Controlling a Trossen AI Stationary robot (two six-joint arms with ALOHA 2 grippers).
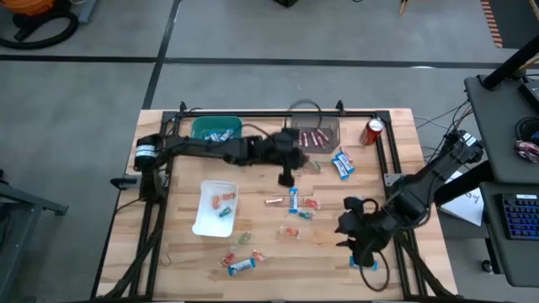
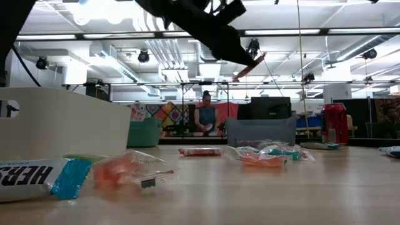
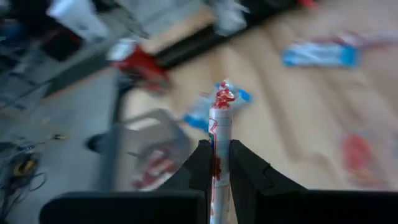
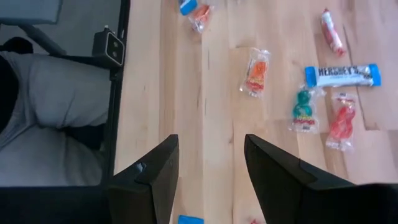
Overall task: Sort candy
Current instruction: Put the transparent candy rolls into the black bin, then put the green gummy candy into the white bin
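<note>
Sorting partly done, by the look of it. Blue-and-white bars already in the green bin [image 1: 216, 130] at the far edge of the tabletop [image 1: 168, 244]; pink sticks in the grey tray [image 1: 313, 135] beside it; a few small pieces in the white tray [image 1: 214, 207] toward the left edge. Still loose on the bare wood: a blue-and-white bar [image 1: 294, 199] and several red, orange and green pieces [image 1: 303, 210] around the middle, more candy [image 1: 239, 263] near the front edge, two more bars by the grey tray.

Left gripper [image 3: 216, 163] clamped on a slim pink stick [image 3: 219, 143], lifted above the middle of the tabletop, probably bound for the grey tray. Right gripper [image 4: 208, 163] parked with jaws apart and empty, raised over the front right part.

Plain light wooden planks, black rail frame around the edges, red soda can [image 1: 373, 130] at the far right corner. Beyond: grey floor, an open workshop hall with ceiling lights, a person [image 2: 205, 119] seated far behind.
</note>
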